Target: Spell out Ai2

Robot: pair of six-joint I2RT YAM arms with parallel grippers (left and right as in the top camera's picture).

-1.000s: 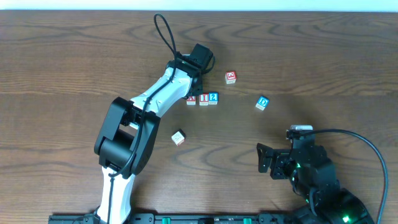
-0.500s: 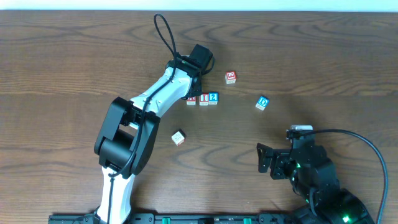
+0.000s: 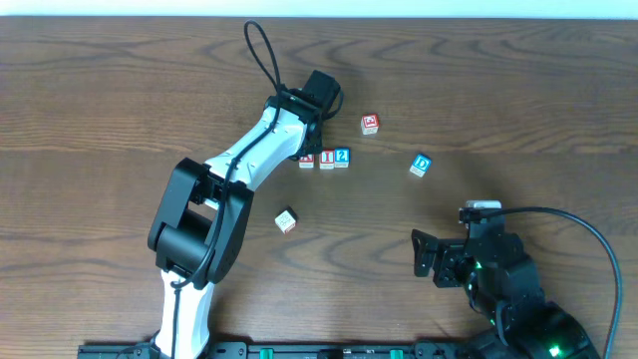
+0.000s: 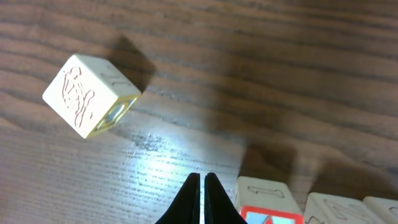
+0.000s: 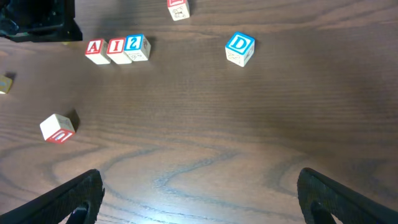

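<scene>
A-I-2 row (image 5: 117,48) beside left fingers (image 4: 194,198), seemingly together

A block (image 5: 94,48) red; I block (image 5: 115,46) red; 2 block (image 5: 135,45) blue.

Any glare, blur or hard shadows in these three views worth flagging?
Left wrist: a bright glare patch on the table just ahead of the left hand; the cream block throws a dark shadow. Right wrist: sharp, the A block reads clearly. Overhead: evenly lit, no glare.
</scene>
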